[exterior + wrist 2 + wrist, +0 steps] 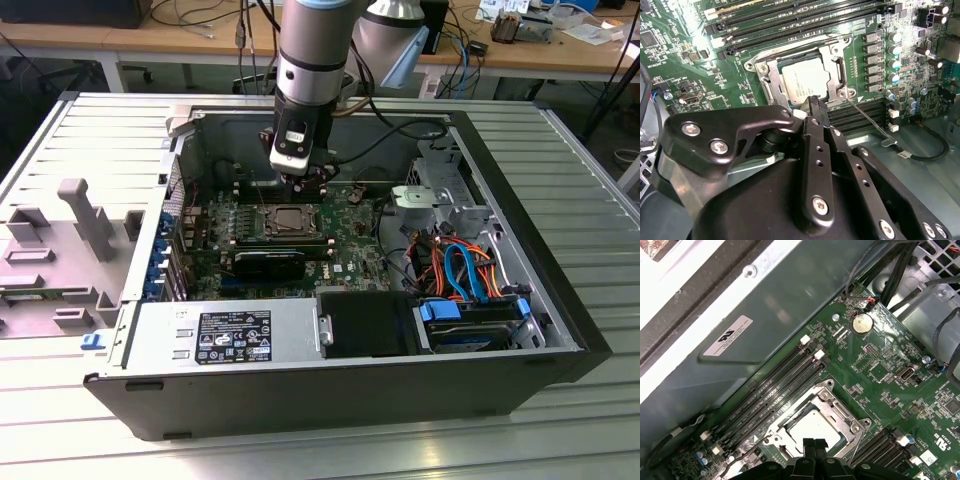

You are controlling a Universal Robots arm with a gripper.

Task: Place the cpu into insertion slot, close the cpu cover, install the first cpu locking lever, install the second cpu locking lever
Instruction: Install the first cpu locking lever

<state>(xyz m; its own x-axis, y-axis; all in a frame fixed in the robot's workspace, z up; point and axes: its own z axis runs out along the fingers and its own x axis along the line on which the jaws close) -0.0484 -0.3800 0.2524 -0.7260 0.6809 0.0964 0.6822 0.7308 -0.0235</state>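
Your gripper (814,444) has its fingertips pressed together with nothing between them, poised just above the edge of the insertion slot (290,221). In the second wrist view you see the cpu (805,80) seated in that socket, with the cpu cover (834,54) lying flat around it. A thin wire locking lever (871,123) juts free from the socket's corner. In the exterior view the gripper hangs at the slot's 12 o'clock, and the silver power supply (225,335) lies at its 7 o'clock.
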